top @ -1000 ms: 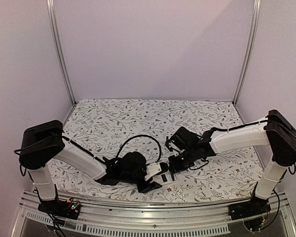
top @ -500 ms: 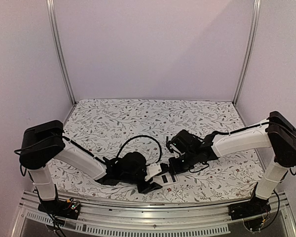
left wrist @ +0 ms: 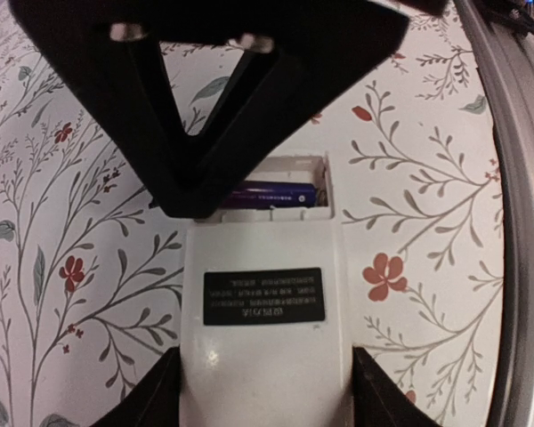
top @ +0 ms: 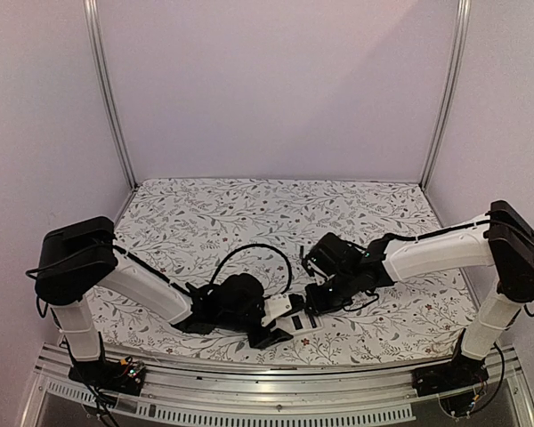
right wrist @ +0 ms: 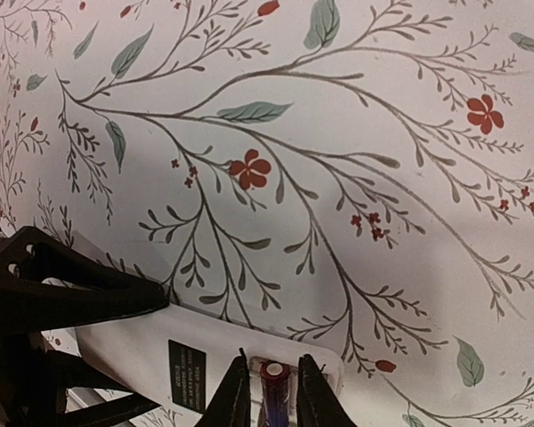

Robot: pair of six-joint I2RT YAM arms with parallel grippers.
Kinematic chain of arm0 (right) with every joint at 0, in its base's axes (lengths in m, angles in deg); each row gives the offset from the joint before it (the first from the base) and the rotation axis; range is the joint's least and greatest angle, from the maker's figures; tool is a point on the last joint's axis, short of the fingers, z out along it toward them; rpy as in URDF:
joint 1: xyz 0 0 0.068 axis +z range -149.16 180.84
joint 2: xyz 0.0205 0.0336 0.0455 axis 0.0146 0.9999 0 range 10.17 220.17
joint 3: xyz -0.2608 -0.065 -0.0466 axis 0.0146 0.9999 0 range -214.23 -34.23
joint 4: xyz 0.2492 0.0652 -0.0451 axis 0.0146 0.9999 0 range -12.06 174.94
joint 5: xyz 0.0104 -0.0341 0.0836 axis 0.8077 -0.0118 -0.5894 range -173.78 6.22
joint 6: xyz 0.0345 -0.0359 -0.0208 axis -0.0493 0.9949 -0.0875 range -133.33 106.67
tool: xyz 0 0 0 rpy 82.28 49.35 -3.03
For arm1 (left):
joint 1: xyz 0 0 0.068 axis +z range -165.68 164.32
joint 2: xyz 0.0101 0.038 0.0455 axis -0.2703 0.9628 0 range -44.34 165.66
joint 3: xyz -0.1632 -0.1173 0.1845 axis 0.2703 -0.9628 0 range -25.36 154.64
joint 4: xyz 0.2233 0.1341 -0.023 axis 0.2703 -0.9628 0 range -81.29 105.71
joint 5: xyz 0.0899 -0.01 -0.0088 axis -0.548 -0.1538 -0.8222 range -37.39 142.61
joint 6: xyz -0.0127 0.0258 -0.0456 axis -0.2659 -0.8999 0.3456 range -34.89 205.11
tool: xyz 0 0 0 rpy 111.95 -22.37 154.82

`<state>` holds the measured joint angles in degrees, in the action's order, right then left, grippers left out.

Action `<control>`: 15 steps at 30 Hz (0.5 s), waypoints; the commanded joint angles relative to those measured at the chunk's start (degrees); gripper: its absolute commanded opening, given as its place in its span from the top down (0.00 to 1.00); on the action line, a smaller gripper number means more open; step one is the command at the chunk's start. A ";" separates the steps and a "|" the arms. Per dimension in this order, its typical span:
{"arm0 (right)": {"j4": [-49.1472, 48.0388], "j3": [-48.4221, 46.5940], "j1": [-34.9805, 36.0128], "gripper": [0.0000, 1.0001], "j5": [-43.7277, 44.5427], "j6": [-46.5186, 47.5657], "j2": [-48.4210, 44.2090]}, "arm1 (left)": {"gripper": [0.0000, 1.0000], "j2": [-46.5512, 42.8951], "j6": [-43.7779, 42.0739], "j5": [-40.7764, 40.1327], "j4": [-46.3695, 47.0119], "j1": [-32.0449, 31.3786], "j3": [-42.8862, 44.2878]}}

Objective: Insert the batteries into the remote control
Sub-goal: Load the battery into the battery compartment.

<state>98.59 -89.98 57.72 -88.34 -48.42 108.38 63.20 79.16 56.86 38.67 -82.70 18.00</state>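
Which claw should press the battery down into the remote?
The right claw. It already straddles the battery at the remote, while the left claw is busy gripping the remote's sides.

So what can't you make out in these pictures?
- Second battery: just a small dark stick behind the remote in the top view; in the left wrist view the right gripper covers part of the slot.
- Remote control buttons: face down, every view.
- Grip on the battery: right wrist view's bottom edge cuts it off.
- Label: print blurred, left wrist view.
- Top view: the battery is too small.
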 commanded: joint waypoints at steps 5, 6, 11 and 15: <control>6.21 -2.57 0.95 0.80 1.90 0.48 -1.43 | 0.51 3.84 -1.68 -2.26 -9.93 -0.22 -2.39; 6.25 -2.61 0.95 0.81 1.89 0.34 -1.60 | 0.51 3.82 -1.68 -2.17 -9.87 -0.21 -2.44; 5.33 -2.22 0.95 0.82 1.50 -0.30 -1.78 | 0.51 3.83 -1.58 -2.05 -9.62 -0.21 -2.44; 5.19 -3.72 0.81 0.82 2.12 0.57 -0.34 | 0.51 3.89 -1.58 -2.10 -9.69 -0.23 -2.48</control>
<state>103.38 -91.33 58.33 -87.42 -48.29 108.06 63.20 79.16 56.86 38.75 -82.70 17.98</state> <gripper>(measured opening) 0.178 0.549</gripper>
